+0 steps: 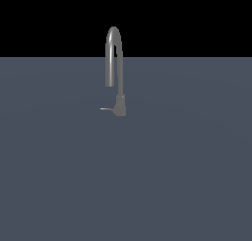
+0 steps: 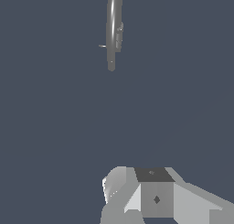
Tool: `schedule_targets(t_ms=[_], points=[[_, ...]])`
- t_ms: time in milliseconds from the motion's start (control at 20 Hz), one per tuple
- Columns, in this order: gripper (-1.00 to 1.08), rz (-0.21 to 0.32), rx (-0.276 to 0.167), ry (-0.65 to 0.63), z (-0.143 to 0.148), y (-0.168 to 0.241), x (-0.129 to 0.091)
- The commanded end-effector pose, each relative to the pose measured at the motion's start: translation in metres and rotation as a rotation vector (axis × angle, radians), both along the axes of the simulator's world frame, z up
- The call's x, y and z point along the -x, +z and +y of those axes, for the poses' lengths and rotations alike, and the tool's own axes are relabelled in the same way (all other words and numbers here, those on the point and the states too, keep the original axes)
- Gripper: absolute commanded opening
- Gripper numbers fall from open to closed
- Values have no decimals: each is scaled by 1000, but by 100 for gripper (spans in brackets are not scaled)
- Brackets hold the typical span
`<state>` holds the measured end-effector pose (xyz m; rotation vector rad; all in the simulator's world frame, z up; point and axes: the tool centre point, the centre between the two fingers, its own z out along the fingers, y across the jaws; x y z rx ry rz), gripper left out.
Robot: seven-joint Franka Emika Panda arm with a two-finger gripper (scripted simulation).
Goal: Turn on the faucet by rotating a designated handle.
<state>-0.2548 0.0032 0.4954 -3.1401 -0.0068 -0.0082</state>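
**Faucet untouched, arm well short of the handle**

Exterior view: the faucet [image 1: 114, 58] stands alone on the flat grey surface [image 1: 187, 176], toward its far edge and near the middle of its width. Its spout arches up and drops on the exterior view's left of the base. The handle [image 1: 105, 108] is a thin lever sticking out low from the base, pointing to the exterior view's left. No arm or gripper shows here, so nothing is near the lever.

Wrist view: the faucet [image 2: 112, 31] is seen from above and far off, with the handle [image 2: 102, 46] a tiny stub at its side. Blocky grey and white parts of the arm [image 2: 155, 198] fill the near foreground; the fingertips are not clearly shown, so I cannot tell whether the gripper is wide or narrow. The arm seems to sit high and well apart from the faucet, camera looking down at the surface.

Risks, as I judge them: the lever is thin and sits under the spout's drop, so a descent off line could strike the spout or slide past the lever; pushing near its root would give little turn.
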Motion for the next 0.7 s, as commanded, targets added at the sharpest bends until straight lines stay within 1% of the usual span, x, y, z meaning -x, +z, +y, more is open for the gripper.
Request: schedule_targets(t_ms=[0,150,300,450,650], points=[[-100,0,0,0,0,0,0],[-100,0,8,9,1,-1,-2],[-100,2,33,34,2,-4,-7],[-100,4,73,76,6,-9,-15],[-100,7,150,156,12,-19,-30]])
